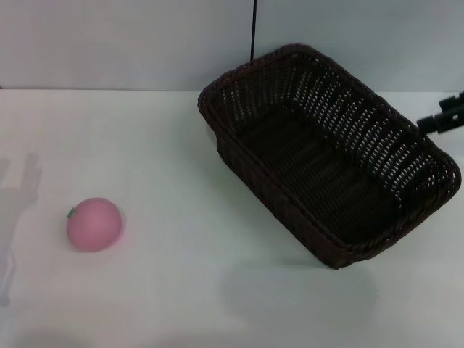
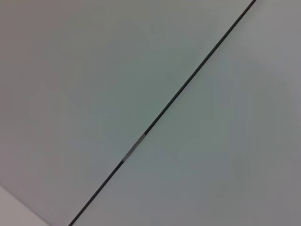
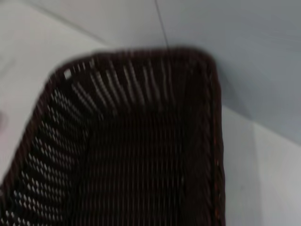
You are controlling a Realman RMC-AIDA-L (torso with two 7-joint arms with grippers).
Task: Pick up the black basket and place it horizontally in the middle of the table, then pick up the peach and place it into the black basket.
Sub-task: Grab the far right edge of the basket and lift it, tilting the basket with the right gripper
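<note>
The black basket (image 1: 326, 156) is at the right of the white table (image 1: 174, 159), set diagonally with its open top facing up. A faint shadow lies on the table in front of it. The basket's inside takes up about half of the right wrist view (image 3: 136, 160). My right gripper (image 1: 444, 116) shows as a dark part at the right edge, next to the basket's far right rim; I cannot tell whether it touches the rim. The pink peach (image 1: 93, 224) lies on the table at the left, well apart from the basket. My left gripper is out of view.
A grey wall (image 1: 109, 43) stands behind the table, with a thin black vertical line (image 1: 254, 32) above the basket. The left wrist view shows only this wall, the line (image 2: 160, 113) and a corner of the table. Arm shadows fall on the table's left edge (image 1: 18, 188).
</note>
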